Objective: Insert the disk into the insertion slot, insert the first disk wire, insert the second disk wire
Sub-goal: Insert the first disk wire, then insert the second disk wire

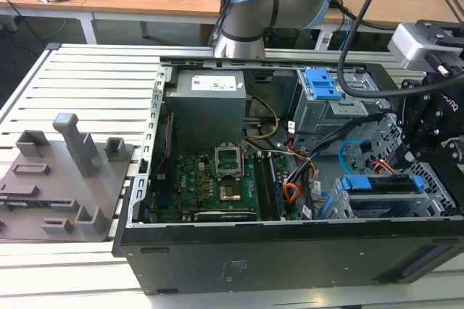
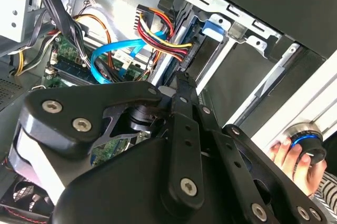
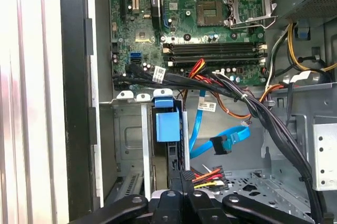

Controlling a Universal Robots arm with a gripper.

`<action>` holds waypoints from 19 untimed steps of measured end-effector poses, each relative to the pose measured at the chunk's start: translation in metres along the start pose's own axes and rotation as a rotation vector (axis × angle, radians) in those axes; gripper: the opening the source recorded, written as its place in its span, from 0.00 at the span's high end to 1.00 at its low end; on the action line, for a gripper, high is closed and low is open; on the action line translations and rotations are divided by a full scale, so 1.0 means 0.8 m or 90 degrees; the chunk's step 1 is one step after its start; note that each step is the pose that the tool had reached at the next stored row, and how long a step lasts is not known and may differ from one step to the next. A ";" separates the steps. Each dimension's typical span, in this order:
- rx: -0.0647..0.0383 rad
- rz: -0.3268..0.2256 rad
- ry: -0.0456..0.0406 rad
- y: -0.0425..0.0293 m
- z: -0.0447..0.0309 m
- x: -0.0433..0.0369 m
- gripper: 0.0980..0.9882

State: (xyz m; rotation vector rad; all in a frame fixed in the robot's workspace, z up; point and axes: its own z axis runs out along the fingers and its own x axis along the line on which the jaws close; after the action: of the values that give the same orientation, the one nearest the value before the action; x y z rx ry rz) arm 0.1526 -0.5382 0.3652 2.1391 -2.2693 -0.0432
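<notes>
The hand, fingers pinched nearly shut, is hanging just beside the coloured disk wire, directly behind the slotted disk.

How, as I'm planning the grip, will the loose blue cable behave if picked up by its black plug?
The blue cable is a thin flat ribbon bent in a slack curve, so it will probably flop and twist rather than hold shape. Its black plug looks rigid, likely the firmer hold. Being so slim, it is probably light.
</notes>
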 end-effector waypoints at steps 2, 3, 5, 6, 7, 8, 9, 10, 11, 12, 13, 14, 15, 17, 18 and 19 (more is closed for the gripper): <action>0.000 0.000 0.0000 0.0000 0.0000 0.000 0.99; 0.000 0.000 0.0000 0.0000 0.0000 0.000 0.99; 0.000 0.000 0.0000 0.0001 0.0000 0.000 0.99; 0.000 0.000 0.0000 0.0001 0.0000 0.000 0.99; 0.000 0.000 0.0000 0.0001 0.0000 0.000 0.99; 0.000 0.000 0.0000 0.0002 0.0000 0.000 0.99; 0.000 0.000 0.0000 0.0002 0.0000 0.000 0.92; 0.000 0.000 0.0000 0.0002 0.0000 0.000 0.85; 0.000 0.000 0.0000 0.0002 0.0000 0.000 0.77; 0.000 -0.001 -0.0001 0.0003 0.0001 -0.001 0.77; 0.000 -0.009 0.0002 0.0004 0.0001 -0.001 0.77; 0.000 -0.021 0.0007 0.0004 0.0000 -0.001 0.77; 0.000 -0.044 0.0015 0.0003 0.0002 -0.001 0.77; 0.000 -0.065 0.0022 0.0008 0.0002 -0.009 0.77; 0.000 -0.065 0.0024 0.0012 0.0002 -0.016 0.77; 0.000 -0.065 0.0023 0.0015 0.0004 -0.021 0.77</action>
State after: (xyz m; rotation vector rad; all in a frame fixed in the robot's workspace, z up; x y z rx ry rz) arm 0.1524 -0.5217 0.3650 2.2519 -2.1554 -0.0413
